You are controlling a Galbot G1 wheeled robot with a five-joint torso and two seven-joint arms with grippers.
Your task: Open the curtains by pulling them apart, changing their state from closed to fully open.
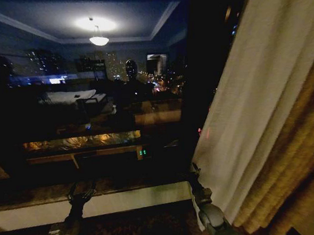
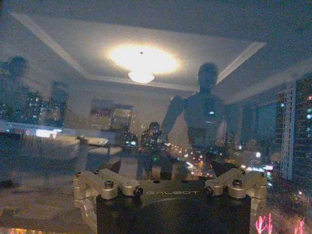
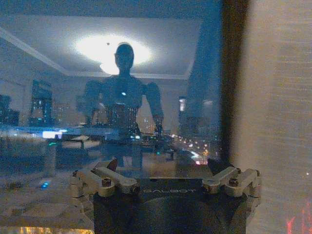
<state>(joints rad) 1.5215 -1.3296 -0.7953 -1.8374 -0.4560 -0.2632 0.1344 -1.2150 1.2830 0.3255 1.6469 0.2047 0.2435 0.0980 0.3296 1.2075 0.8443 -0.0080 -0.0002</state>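
Note:
A sheer cream-white curtain panel [image 1: 251, 90] hangs gathered at the right of the dark window, its inner edge running down to the sill. My right gripper [image 1: 195, 175] is raised just beside that edge, low down. In the right wrist view the right gripper [image 3: 163, 165] is open with nothing between its fingers, and the curtain [image 3: 278, 122] hangs off to one side of it. My left gripper [image 1: 80, 194] is held up in front of the bare glass on the left. The left wrist view shows the left gripper [image 2: 165, 168] open and holding nothing.
A thick golden-yellow drape [image 1: 293, 162] hangs right of the sheer panel. The night window glass [image 1: 92, 100] reflects the room, a ceiling lamp and the robot. A pale sill [image 1: 125, 200] runs below the glass, with patterned carpet beneath it.

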